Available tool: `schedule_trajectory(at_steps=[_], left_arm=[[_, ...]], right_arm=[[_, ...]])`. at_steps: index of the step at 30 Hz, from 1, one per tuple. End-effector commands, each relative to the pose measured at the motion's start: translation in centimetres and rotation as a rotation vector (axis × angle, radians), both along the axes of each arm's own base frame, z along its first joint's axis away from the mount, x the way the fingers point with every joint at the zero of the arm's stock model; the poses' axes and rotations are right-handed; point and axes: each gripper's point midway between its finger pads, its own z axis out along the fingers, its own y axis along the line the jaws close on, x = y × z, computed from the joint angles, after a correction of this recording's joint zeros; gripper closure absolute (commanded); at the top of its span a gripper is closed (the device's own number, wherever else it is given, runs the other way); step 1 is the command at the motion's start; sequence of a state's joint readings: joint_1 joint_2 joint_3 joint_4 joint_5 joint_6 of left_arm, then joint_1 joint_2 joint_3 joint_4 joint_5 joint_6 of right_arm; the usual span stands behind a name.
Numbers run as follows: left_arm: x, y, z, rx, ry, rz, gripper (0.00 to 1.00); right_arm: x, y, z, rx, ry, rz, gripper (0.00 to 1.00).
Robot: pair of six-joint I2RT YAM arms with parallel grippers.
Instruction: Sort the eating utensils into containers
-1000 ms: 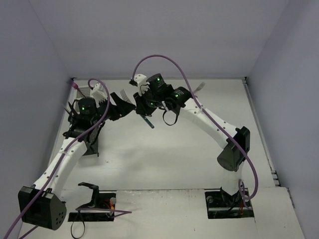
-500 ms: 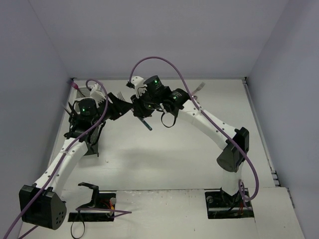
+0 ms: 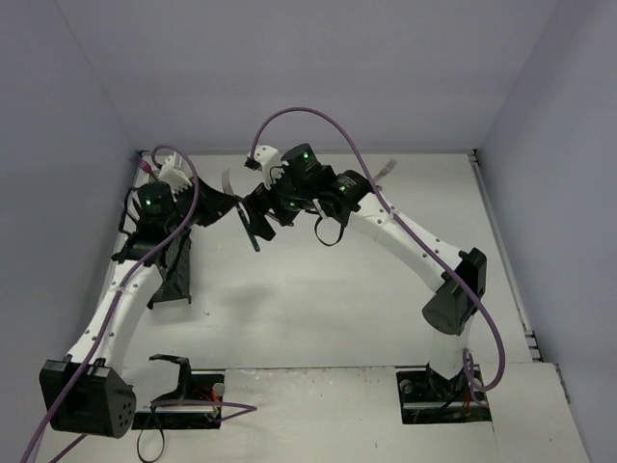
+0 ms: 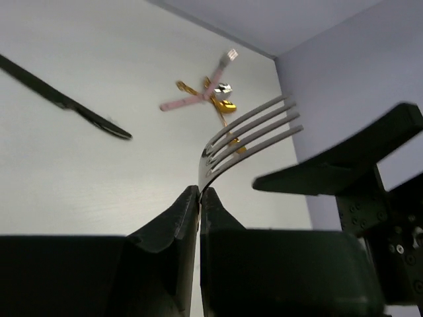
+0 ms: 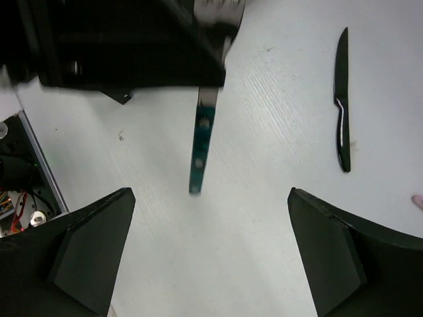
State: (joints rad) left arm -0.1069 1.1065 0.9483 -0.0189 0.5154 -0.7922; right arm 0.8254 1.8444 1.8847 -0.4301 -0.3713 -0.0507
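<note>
Left claw (image 4: 199, 191) was clamped on the teal-handled fork (image 4: 221, 150) below its tines, mid-frame; right claw (image 5: 208, 198) gaped wide off the handle, so I judged left alone carried it.

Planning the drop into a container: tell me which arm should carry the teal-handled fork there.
Left. The left end effector is shut on the fork just below its tines, while the right end effector stands open and holds nothing.

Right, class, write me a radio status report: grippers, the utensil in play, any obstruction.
Left gripper shut on teal-handled fork. Right gripper open, clear of it. Black knife flat on table, off to one side; no obstruction seen.
</note>
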Motion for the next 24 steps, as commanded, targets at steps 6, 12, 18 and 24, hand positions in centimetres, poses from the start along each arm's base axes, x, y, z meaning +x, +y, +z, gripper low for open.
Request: schedule_trajectory(at_steps=[6,12,18,24], left_arm=[[6.6,15.9,15.5,0.436,-0.419,0.332,1.00],[11.6,22.2,18.4,0.406,-0.544,0.430,1.00],[15.9,24.0,16.6,0.399,-0.561,0.412,1.00],[18.6,25.3,13.6,0.406,-0.535,0.411,1.00]], right_arm=[[4.0,-6.5,6.7,0.130,-0.113,-0.123,0.00],[4.7,-7.7,4.9,0.098,-0.089,-0.147,0.00],[5.2,-8.3,3.8,0.073,-0.083,-0.155,0.00],[5.5,-9.4,2.8,0.058,-0.071,-0.159,0.00]])
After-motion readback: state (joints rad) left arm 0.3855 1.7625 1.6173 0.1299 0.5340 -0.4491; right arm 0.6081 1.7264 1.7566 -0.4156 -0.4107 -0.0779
